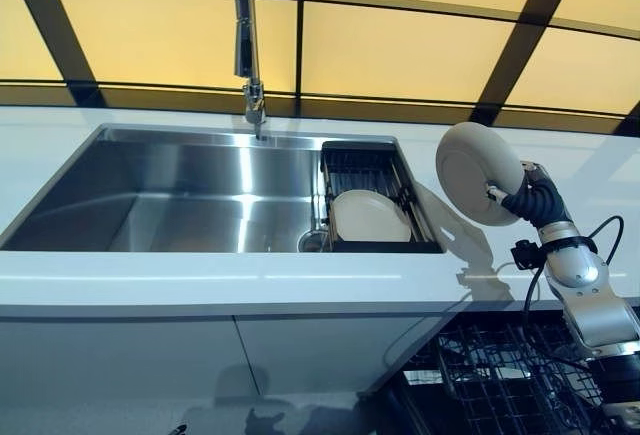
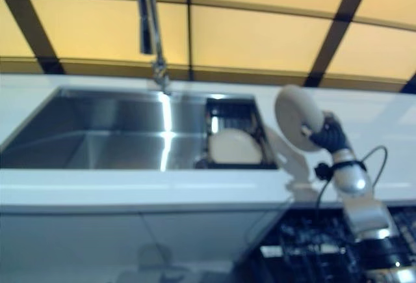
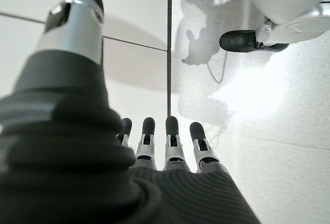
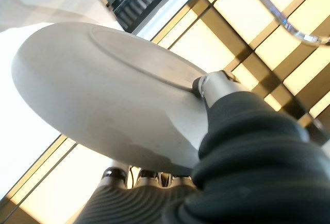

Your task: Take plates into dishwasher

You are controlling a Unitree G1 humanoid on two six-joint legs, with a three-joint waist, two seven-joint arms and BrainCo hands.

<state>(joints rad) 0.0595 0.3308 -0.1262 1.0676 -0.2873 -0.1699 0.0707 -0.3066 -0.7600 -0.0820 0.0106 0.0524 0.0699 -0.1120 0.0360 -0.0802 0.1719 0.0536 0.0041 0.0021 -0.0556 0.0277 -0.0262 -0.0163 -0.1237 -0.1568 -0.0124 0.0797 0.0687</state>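
The right hand (image 1: 520, 198) grips a plate (image 1: 478, 172) on edge above the table (image 1: 200, 290) — the left hand (image 3: 165, 147) hangs open over the floor (image 3: 289, 147).

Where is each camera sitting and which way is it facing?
Left eye view: head camera, looking down at the sink, drying rack with a plate in it; right arm raised.
Right eye view: same scene beside it; right robot hand pinches the held plate.
Left wrist view: along the left robot hand, aimed at the floor.
Right wrist view: under the held plate.
Shared: held plate, rack.
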